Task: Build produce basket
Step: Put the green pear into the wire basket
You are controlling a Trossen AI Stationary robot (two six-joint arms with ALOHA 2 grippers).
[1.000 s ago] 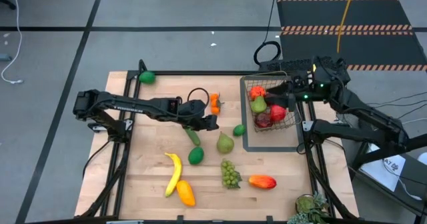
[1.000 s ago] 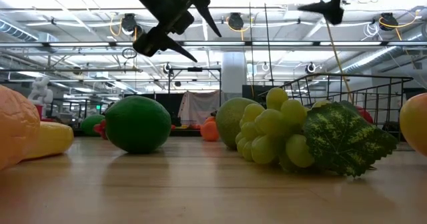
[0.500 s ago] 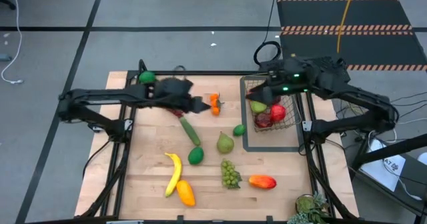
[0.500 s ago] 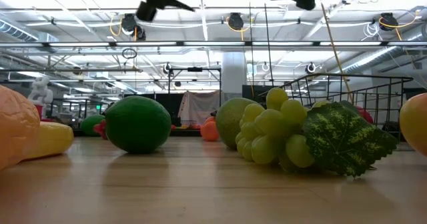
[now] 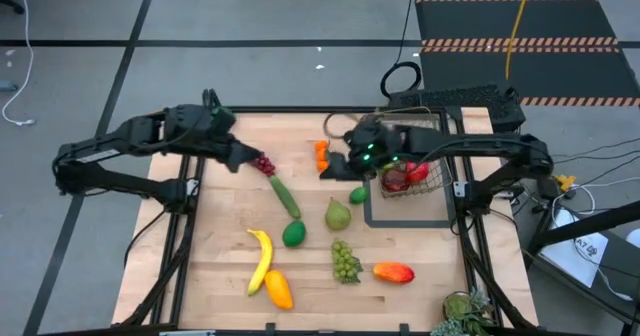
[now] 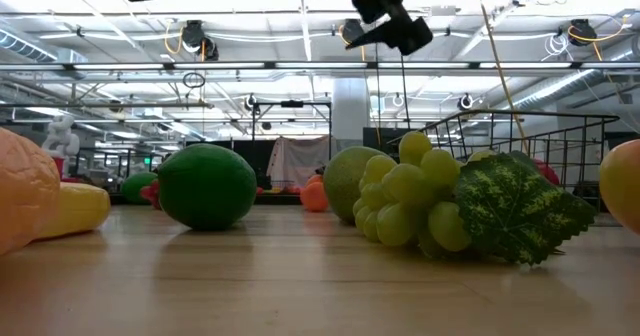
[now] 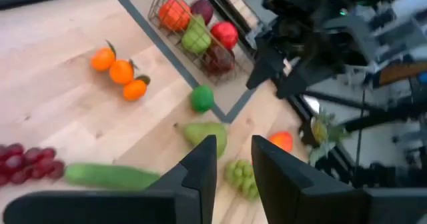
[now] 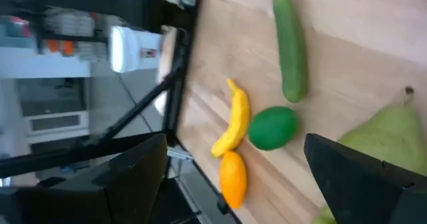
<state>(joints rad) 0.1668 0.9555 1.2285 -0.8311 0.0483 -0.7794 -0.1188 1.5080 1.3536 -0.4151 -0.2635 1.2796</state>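
two dark robot arms hang over the pale wooden bench (image 5: 230, 276). the left gripper (image 5: 243, 163) sits above the bench's far left part, just beside a bunch of purple-red grapes (image 5: 265, 165), its fingers (image 7: 200, 167) a narrow gap apart with nothing between them. the right gripper (image 5: 335, 166) hovers near the far middle, beside the small cluster of oranges (image 5: 321, 154), fingers (image 8: 363, 177) spread wide and empty. the small dark wire-mesh basket (image 5: 432, 181) stands near the far right edge on a flat dark tray frame (image 5: 372, 214), holding red and green fruit. loose on the bench: a long green cucumber (image 5: 286, 197), a green pear (image 5: 337, 215), a small lime (image 5: 358, 195), a yellow banana (image 5: 261, 259), green grapes (image 5: 345, 261).
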